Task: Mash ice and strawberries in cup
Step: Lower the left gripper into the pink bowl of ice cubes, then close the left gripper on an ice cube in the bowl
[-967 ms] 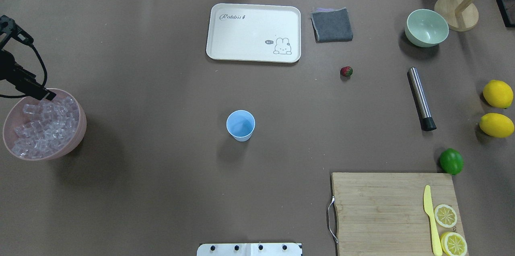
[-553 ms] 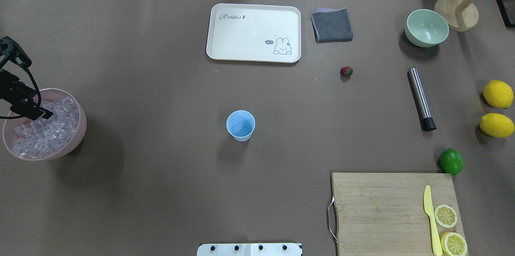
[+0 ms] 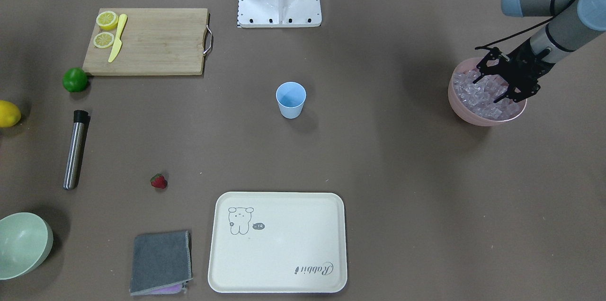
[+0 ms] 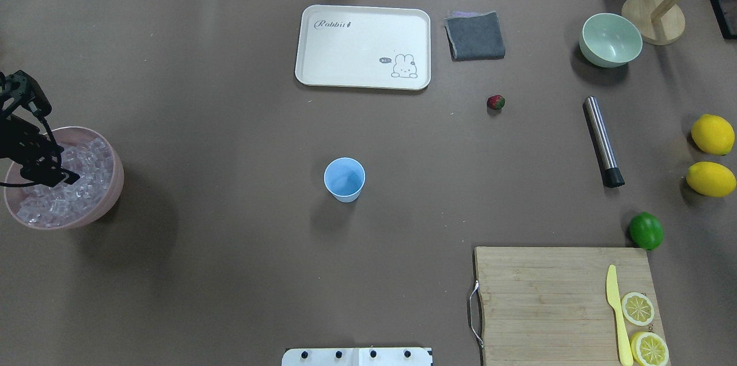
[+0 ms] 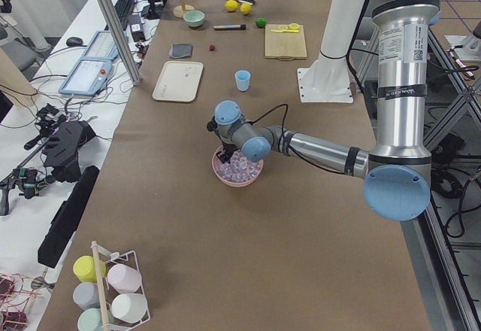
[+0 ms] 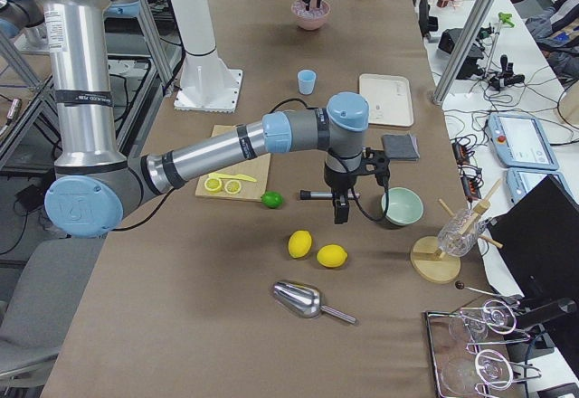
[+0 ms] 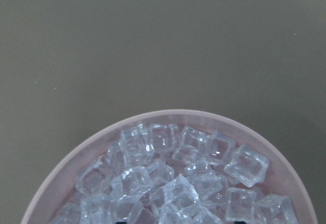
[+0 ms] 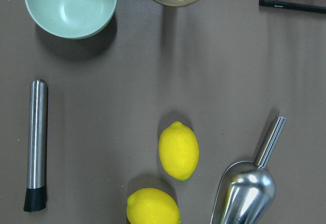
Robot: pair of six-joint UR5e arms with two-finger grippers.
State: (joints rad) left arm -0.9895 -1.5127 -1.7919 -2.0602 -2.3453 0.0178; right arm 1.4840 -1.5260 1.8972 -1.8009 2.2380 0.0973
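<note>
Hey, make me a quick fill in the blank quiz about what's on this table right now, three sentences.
The left tool is over the pink bowl, which is filled with ____.
The light-blue cup stands upright, and inside it is ____.
The strawberry lies on the bare table, not on the rabbit-printed ____.
Missing words: ice; empty; tray.
</note>
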